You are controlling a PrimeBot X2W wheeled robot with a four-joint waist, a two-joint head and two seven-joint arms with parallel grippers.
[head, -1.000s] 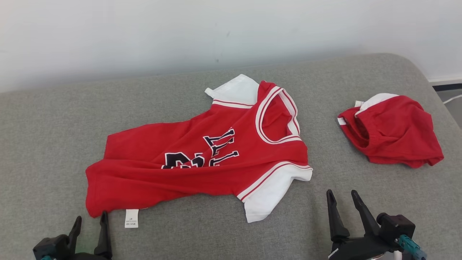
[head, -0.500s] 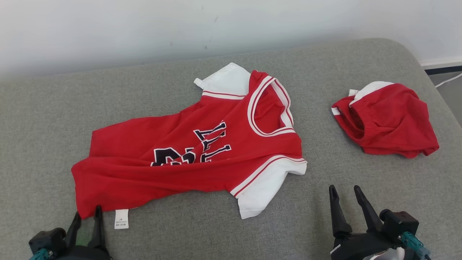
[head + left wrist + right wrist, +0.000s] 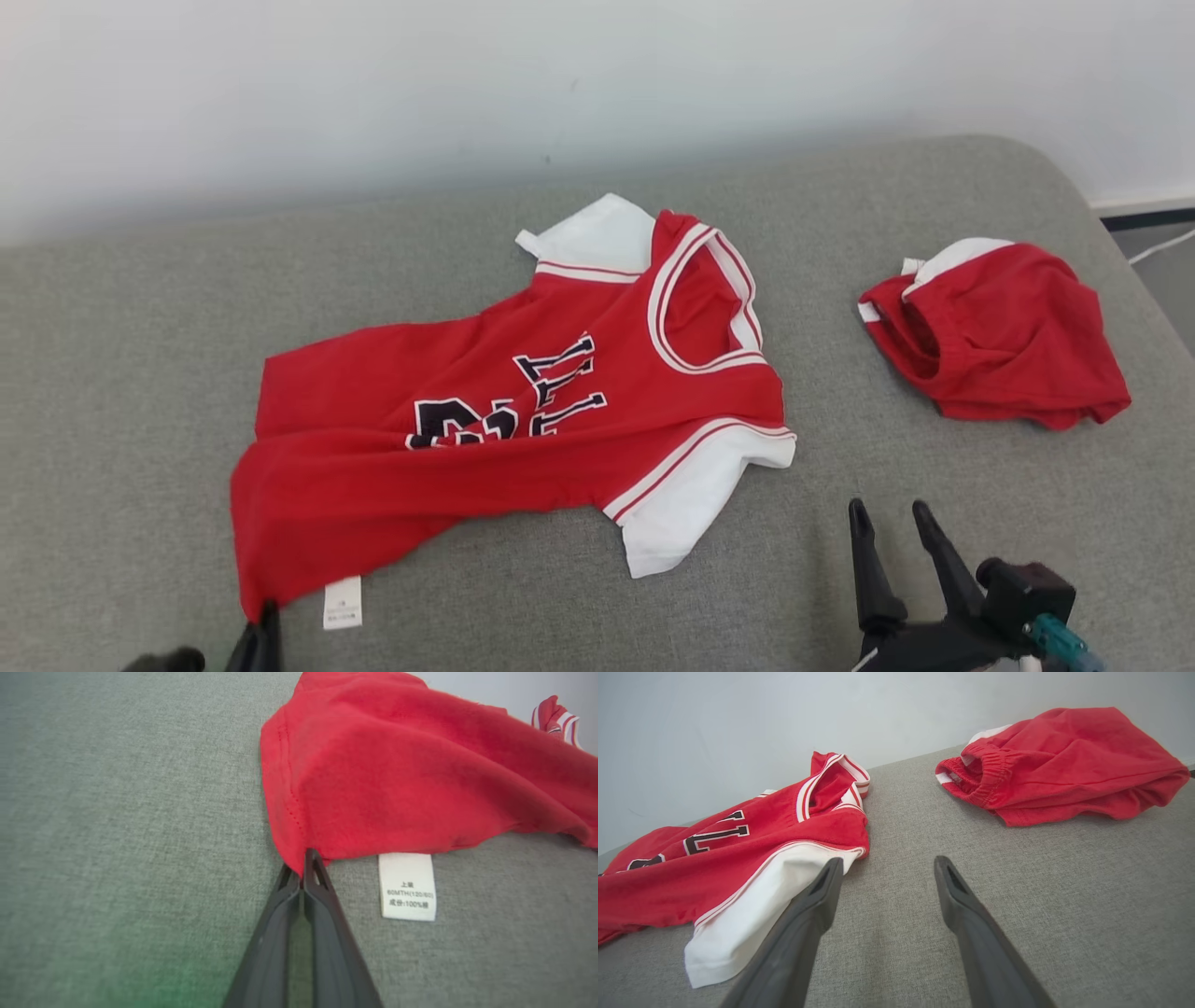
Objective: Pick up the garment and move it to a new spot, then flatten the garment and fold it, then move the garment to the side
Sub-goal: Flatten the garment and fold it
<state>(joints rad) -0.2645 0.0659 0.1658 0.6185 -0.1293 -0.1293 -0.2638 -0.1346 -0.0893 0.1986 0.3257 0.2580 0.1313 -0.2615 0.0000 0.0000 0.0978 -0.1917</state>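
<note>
Grey cushion [image 3: 140,373] w/ white wall [image 3: 373,93] behind is seen in head view: jersey [image 3: 523,420] is spread mid-cushion, red shorts [image 3: 1008,327] are laid well apart at right. L wrist view: left gripper [image 3: 306,858] jaws are pinched tight on jersey's hem corner, beside a white label [image 3: 406,886]. R wrist view: right gripper [image 3: 887,865] jaws are spread wide, nothing gripped, near white sleeve [image 3: 752,905].

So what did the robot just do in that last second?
The left gripper, open beside the jersey a second ago, has closed on the corner of its bottom hem. The right gripper stayed open and empty; the red shorts lie where they were.
</note>
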